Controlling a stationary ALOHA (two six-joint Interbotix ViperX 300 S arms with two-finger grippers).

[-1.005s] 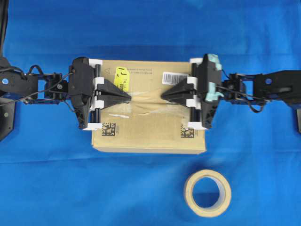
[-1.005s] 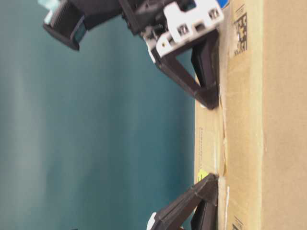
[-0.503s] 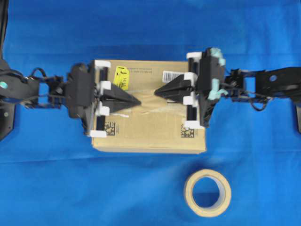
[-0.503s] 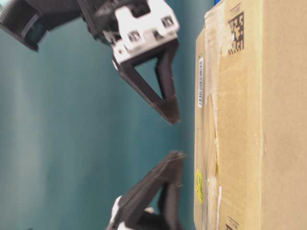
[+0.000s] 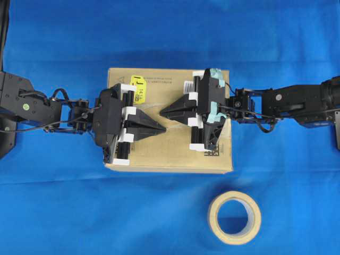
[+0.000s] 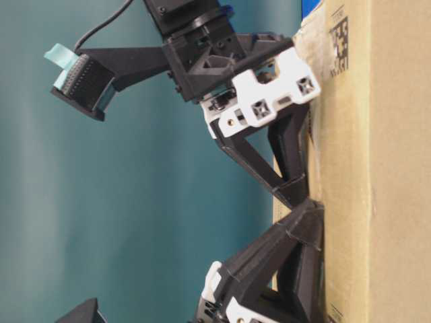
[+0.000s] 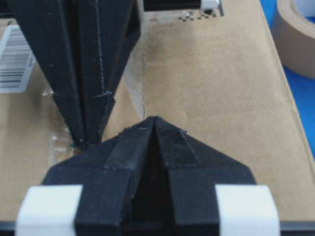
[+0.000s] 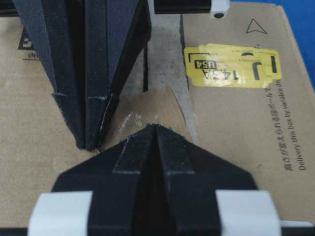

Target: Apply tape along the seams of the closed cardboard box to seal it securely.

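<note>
on cardboard box (image 8: pixel 236 128): "Delivery this box by variable de…"

The box (image 5: pixel 170 154) is plain brown cardboard, with a yellow sticker (image 8: pixel 231 66) printed in black, a white barcode label (image 7: pixel 15 59) with black bars, and a black-and-white square code (image 6: pixel 339 33). The tape strip (image 8: pixel 147 110) beside the black right gripper (image 5: pixel 162 111) is glossy tan. The roll (image 5: pixel 234 218) is pale beige. The cloth (image 5: pixel 170 32) is bright blue. The black left gripper (image 5: pixel 162 129) has white blocks.
</note>
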